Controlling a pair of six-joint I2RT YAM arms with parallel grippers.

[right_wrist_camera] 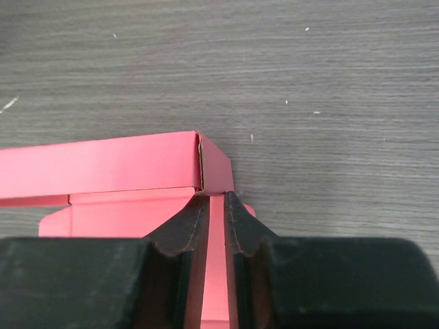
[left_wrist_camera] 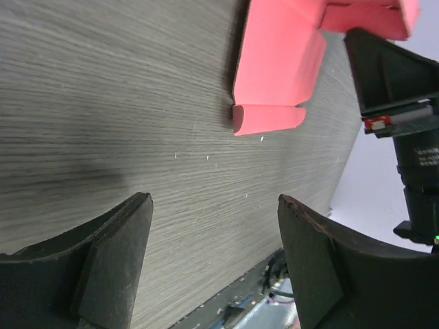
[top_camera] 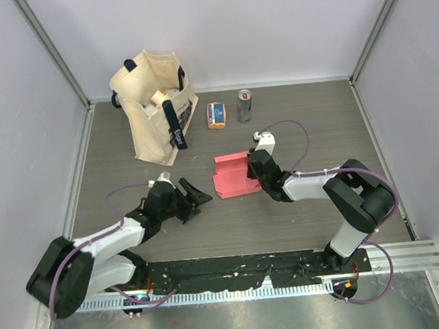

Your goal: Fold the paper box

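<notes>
The paper box is lying part-formed at the middle of the surface, with the right claw clenching one thin panel at its right edge. The left claw is hanging released, near and left of the box, not touching it. With nothing bracing the box, any pull is likely dragging or tipping it whole instead of bending the panel, and the tight pinch is risking creasing the card off its fold line.
</notes>
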